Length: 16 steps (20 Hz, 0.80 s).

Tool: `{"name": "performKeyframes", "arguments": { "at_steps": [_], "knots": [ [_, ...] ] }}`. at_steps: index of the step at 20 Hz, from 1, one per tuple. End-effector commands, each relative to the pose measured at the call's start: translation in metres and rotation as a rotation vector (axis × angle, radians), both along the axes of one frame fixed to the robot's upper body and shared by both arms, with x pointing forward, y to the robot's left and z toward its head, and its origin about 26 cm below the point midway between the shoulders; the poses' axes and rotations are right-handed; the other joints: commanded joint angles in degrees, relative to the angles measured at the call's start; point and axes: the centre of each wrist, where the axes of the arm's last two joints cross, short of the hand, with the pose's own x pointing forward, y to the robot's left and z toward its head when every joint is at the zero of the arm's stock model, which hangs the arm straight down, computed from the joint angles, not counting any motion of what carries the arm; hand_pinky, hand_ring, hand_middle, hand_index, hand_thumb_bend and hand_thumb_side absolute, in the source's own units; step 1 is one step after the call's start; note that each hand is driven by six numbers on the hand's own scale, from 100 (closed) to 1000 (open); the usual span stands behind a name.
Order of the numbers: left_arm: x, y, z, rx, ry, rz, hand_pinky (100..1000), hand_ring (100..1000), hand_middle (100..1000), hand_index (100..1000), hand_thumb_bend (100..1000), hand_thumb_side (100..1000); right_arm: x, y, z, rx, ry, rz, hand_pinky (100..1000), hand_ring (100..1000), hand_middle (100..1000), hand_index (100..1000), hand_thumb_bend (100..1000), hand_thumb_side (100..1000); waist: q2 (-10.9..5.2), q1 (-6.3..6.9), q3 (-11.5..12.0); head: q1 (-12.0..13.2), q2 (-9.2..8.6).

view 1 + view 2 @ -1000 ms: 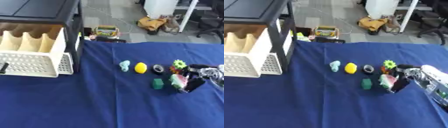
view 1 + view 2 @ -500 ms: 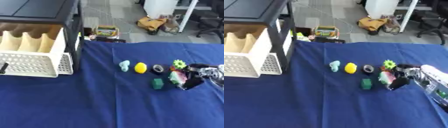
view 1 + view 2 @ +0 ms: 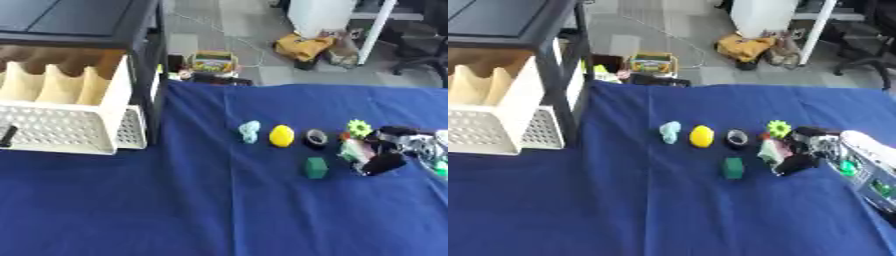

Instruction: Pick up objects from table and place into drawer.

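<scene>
- Near the right edge of the tabletop, the right hand has its fingers and thumb curled round a pale green and reddish object, which sits low over the blue cloth.
- Just beside that hand, toward the far edge, lies a bright green gear-shaped piece.
- In a row running left from it lie a dark ring, a yellow egg-shaped object and a pale teal lump, each apart from its neighbour.
- A dark green cube lies nearer the front edge, below the ring.
- At the left edge the white perforated drawer stands pulled out of a black-framed cabinet, with tan dividers inside.
- The left hand shows in neither view.
</scene>
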Motion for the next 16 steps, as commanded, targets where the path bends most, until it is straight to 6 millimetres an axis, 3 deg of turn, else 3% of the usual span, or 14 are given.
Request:
{"name": "performKeyframes", "arguments": {
  "at_steps": [1, 16],
  "knots": [
    [-0.0028, 0.0015, 0.0064, 0.006, -0.019, -0.001, 453, 160, 476, 782, 100, 915, -0.0029, -0.0021, 0.0138, -0.028, -0.049, -0.012, 544, 714, 608, 756, 100, 458, -1.13, -0.01, 0.03, 0.03, -0.60],
    [-0.0028, 0.0013, 0.0036, -0.011, -0.002, -0.012, 449, 162, 476, 782, 100, 931, -0.0046, 0.0012, 0.0157, -0.008, -0.128, -0.038, 496, 637, 490, 602, 100, 329, -1.48, -0.22, -0.14, 0.23, -0.49]
  ]
}}
